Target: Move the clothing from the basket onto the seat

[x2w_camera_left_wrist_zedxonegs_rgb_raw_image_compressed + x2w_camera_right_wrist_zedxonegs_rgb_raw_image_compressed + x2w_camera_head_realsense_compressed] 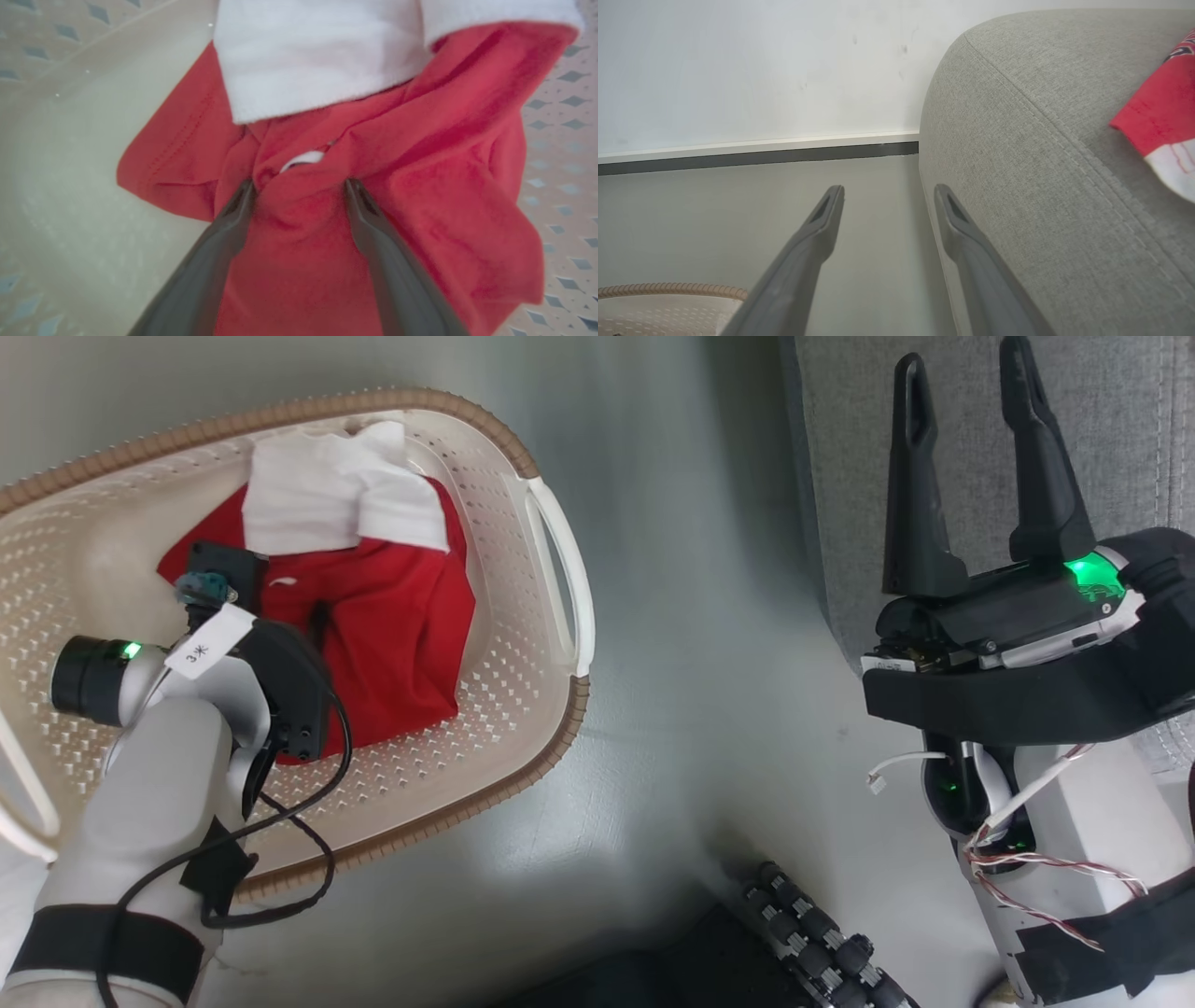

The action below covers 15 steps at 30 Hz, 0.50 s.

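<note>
A glossy grey floor point(691, 663) meets a plain white wall point(761, 70) along a pale skirting strip with a dark lower band point(756, 151). The large rounded seat in grey woven fabric point(840, 429), crossed by stitched seams, stands to the right of the basket across a strip of bare floor. The oval cream-white plastic basket point(551, 709) has walls pierced with small diamond holes, a ribbed brown rim and a looped white handle on the side facing the seat. The pale left forearm reaches over the basket's near rim and bends down into it, while the right arm is held level to the right of the basket, at the seat's edge. Inside the basket lies 1 soft, crumpled red garment with a white panel point(411, 625), the panel towards the far wall of the basket. A second red garment with a white edge point(1162, 112) rests on top of the seat, well apart from the basket. The left gripper point(299, 186) has its 2 dark fingers spread, tips pressed into the red cloth with a bunched fold between them, not clenched. The right gripper point(962, 355) is likewise released, grasping nothing.
</note>
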### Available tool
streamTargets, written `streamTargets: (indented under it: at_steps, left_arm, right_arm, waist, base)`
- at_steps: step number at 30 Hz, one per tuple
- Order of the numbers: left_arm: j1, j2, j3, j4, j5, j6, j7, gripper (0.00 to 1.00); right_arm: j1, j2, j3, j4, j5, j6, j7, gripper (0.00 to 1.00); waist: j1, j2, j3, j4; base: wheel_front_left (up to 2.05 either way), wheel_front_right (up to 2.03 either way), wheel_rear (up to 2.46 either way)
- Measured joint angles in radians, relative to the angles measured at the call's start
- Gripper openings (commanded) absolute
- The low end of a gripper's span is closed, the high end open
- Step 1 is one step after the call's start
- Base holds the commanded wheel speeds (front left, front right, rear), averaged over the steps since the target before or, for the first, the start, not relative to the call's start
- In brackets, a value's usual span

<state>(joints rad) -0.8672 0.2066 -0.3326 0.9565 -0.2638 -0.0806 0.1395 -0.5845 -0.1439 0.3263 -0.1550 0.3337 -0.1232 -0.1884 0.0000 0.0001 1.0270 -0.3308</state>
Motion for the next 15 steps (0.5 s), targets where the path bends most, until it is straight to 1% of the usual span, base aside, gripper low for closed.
streamTargets:
  at_steps: [3,4,5,6,7,13,15]
  left_arm:
    - [-0.01,-0.002,0.002,0.024,-0.004,0.001,0.007,1.0]
    - [-0.012,-0.002,0.004,0.031,-0.011,0.001,0.008,0.8]
    - [-0.015,-0.003,0.005,0.037,-0.019,0.001,0.008,0.28]
    - [-0.017,-0.003,0.005,0.043,-0.023,0.001,0.008,0.07]
    - [-0.021,-0.004,0.005,0.047,-0.024,0.001,0.008,0.0]
    - [-0.043,-0.028,0.004,0.083,-0.024,0.002,-0.002,0.0]
    - [-0.047,-0.036,0.002,0.091,-0.025,0.002,-0.014,0.0]
  right_arm:
    - [0.0,0.002,0.002,0.008,0.0,0.0,-0.008,1.0]
    - [0.0,0.002,0.002,0.009,0.0,0.0,-0.008,1.0]
    - [0.0,0.002,0.002,0.011,0.0,0.0,-0.009,1.0]
    - [0.0,0.002,0.002,0.013,0.0,0.0,-0.01,1.0]
    - [0.0,0.002,0.001,0.015,0.0,0.0,-0.011,1.0]
    - [-0.012,-0.001,0.002,0.037,-0.003,0.002,-0.021,1.0]
    - [-0.023,-0.004,0.002,0.043,-0.012,0.009,-0.025,1.0]
  waist:
    - [0.0,0.0,0.007,-0.005]
    - [0.0,0.0,0.008,-0.006]
    - [0.0,-0.0001,0.009,-0.006]
    - [0.0,-0.0001,0.009,-0.007]
    - [0.0,-0.0001,0.01,-0.006]
    - [0.0,-0.0001,0.001,0.001]
    - [0.0,-0.0002,-0.007,0.006]
  base:
    - [0.0,0.0,0.0]
    - [0.0,0.0,0.0]
    - [0.0,0.0,0.0]
    - [0.0,0.0,0.0]
    - [0.0,0.0,0.0]
    - [0.0,0.0,0.0]
    - [0.0,0.0,0.0]
